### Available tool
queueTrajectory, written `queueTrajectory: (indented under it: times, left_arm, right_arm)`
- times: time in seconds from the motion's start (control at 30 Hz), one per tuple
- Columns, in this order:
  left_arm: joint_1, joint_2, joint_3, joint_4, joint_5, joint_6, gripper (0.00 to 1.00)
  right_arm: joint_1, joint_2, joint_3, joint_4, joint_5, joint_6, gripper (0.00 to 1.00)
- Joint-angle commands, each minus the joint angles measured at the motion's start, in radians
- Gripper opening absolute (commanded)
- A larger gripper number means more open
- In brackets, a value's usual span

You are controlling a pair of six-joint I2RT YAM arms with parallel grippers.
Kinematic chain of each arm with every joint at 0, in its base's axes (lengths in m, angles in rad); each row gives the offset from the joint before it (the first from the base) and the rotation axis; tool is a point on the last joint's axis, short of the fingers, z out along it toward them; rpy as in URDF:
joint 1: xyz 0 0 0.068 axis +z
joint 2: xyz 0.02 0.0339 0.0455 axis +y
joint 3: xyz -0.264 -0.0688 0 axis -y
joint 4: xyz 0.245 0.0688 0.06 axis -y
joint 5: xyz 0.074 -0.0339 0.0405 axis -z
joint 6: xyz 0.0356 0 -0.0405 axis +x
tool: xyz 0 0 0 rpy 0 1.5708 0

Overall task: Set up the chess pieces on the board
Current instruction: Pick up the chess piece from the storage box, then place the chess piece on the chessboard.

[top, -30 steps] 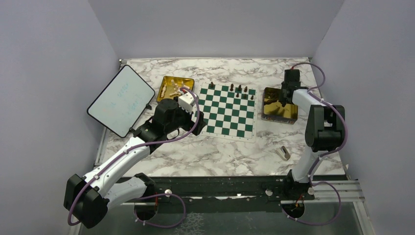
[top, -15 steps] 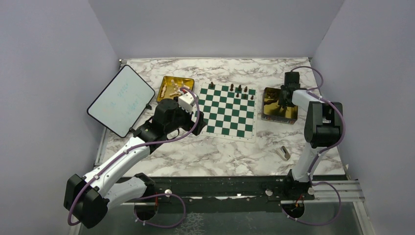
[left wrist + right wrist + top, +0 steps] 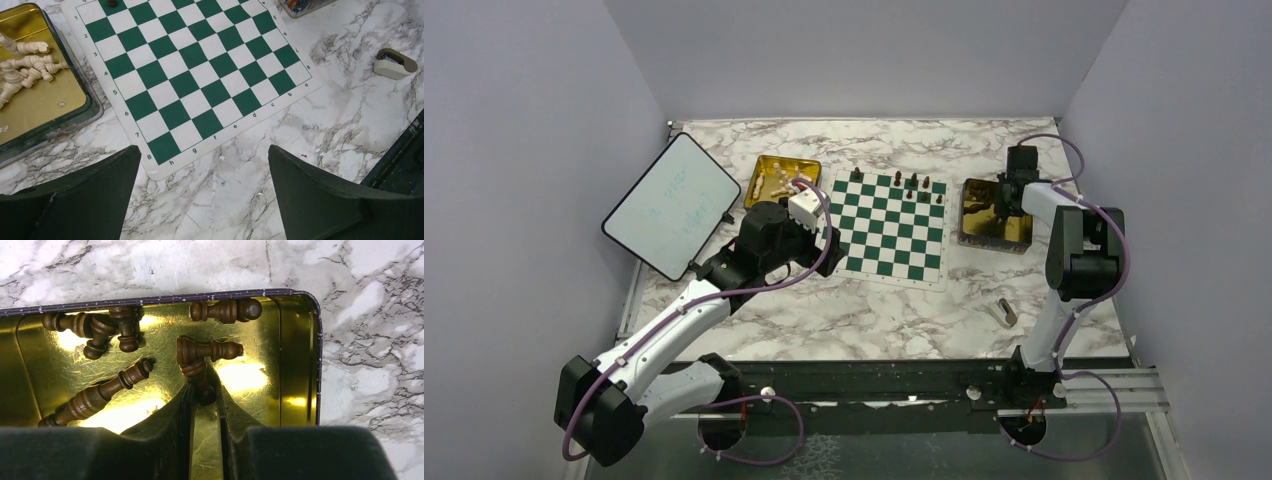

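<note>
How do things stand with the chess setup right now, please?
Left tool open by the board. Right tool at a dark piece in the gold tray. Few dark pieces on board. Nothing obstructing.

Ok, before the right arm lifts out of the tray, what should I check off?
1. Right gripper on one piece only: ok, its fingers flank a single lying dark piece in the gold tray.
2. Grip firmly closed: cannot tell.
3. Lift path free: not ok, a neighbouring piece lies against its base.
4. Left gripper out of the way: ok, open and empty near a corner of the board.
5. Empty squares available: ok, most are bare.
</note>
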Motion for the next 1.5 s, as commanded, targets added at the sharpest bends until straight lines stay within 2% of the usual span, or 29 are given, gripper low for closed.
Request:
queueTrajectory:
  times: [0.0, 0.33, 0.57, 0.8, 0.9, 1.0, 1.1, 1.2, 1.27, 1.47]
  left_arm:
    - [0.0, -0.005, -0.006, 0.019, -0.004, 0.005, 0.99]
    - [0.0, 0.016, -0.02, 0.031, -0.008, 0.013, 0.98]
    - [0.0, 0.015, -0.048, 0.065, 0.027, 0.053, 0.95]
    - [-0.001, 0.006, -0.087, 0.142, 0.243, 0.13, 0.87]
    - [-0.003, 0.001, -0.09, 0.199, 0.348, 0.15, 0.84]
    - [-0.006, 0.006, -0.078, 0.235, 0.387, 0.181, 0.78]
    - [-0.011, 0.028, -0.048, 0.242, 0.402, 0.236, 0.77]
    - [-0.013, 0.05, -0.016, 0.233, 0.435, 0.385, 0.77]
    - [-0.014, 0.068, 0.024, 0.226, 0.405, 0.475, 0.76]
    - [-0.016, 0.126, 0.092, 0.184, 0.412, 0.875, 0.78]
  right_arm:
    - [-0.007, 0.01, 0.008, -0.024, -0.033, -0.007, 0.23]
    - [-0.006, -0.096, 0.027, -0.082, -0.01, 0.069, 0.17]
    - [-0.006, -0.142, 0.053, -0.145, -0.089, 0.094, 0.16]
    - [-0.005, -0.225, 0.046, -0.162, -0.297, 0.127, 0.15]
    - [0.0, -0.263, 0.033, -0.155, -0.448, 0.128, 0.15]
    - [0.021, -0.29, 0.023, -0.143, -0.591, 0.112, 0.16]
    - [0.073, -0.285, 0.041, -0.172, -0.669, 0.097, 0.16]
    - [0.154, -0.299, 0.023, -0.153, -0.701, 0.089, 0.16]
    - [0.209, -0.309, 0.009, -0.145, -0.731, 0.085, 0.16]
    - [0.287, -0.379, -0.092, -0.037, -0.956, 0.157, 0.15]
